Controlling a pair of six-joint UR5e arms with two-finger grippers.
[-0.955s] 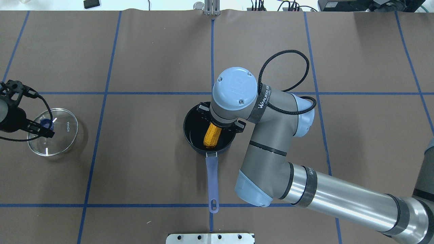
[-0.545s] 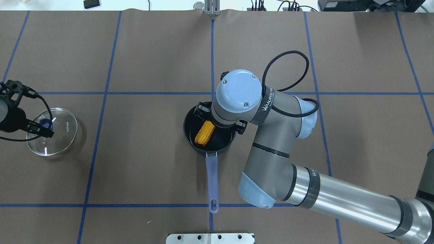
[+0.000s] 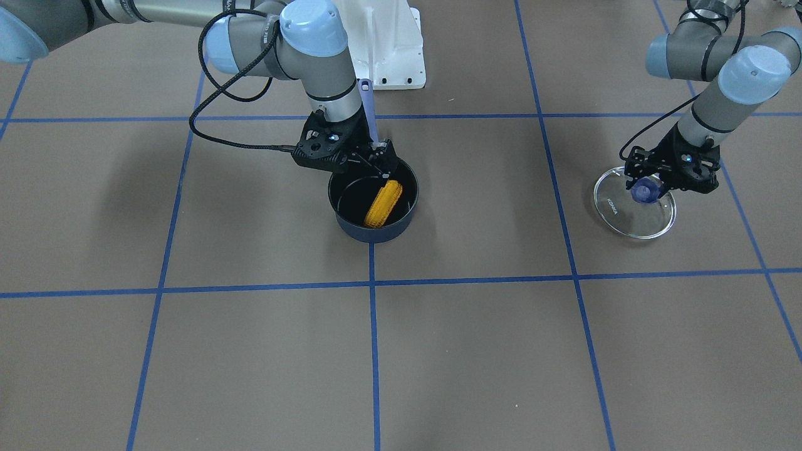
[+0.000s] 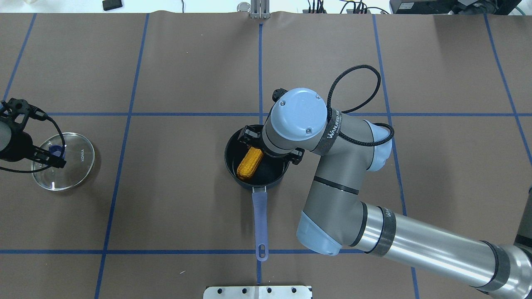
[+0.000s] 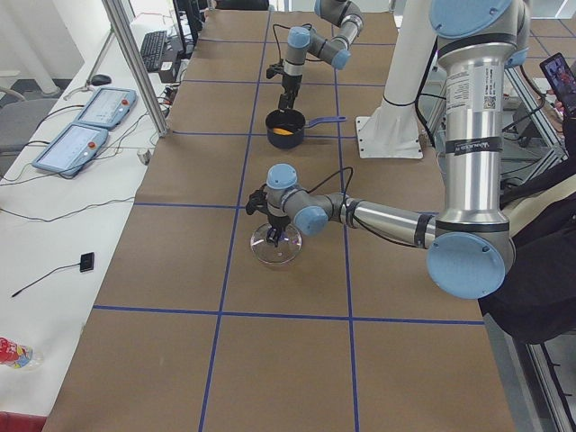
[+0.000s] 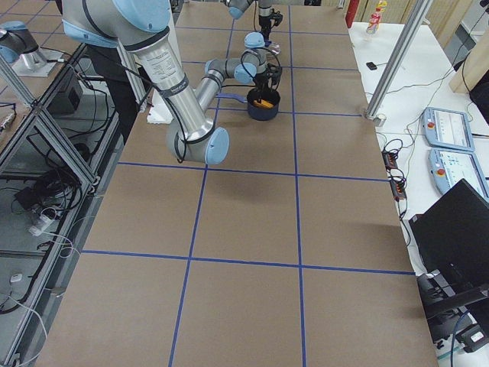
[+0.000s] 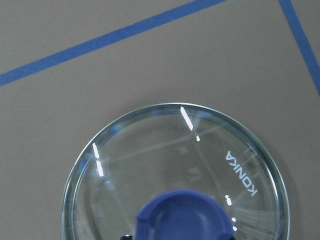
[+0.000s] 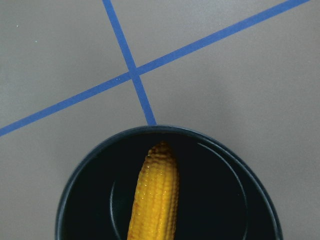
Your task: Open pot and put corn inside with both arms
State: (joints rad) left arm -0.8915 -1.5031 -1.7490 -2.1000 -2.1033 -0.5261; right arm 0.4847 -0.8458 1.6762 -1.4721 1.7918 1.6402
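The dark navy pot (image 4: 230,166) stands uncovered at the table's middle, its periwinkle handle (image 4: 260,216) pointing toward the robot. The orange-yellow corn (image 4: 249,163) lies slanted inside it, and also shows in the front view (image 3: 383,203) and in the right wrist view (image 8: 155,200). My right gripper (image 3: 376,166) hovers over the pot's rim by the corn's upper end and looks open, with nothing in it. My left gripper (image 3: 645,188) is far to the left, shut on the blue knob of the clear glass lid (image 4: 77,166), which sits low on the table.
The right arm's elbow and black cable loop (image 4: 357,83) hang over the table right of the pot. A white base plate (image 3: 388,56) stands at the robot's edge behind the pot handle. Blue tape lines (image 4: 124,166) grid the brown table cover.
The corn has left the right gripper, tipped over and now lies slanted in the pot. The right wrist has moved a little right and back. The lid has shifted slightly left.
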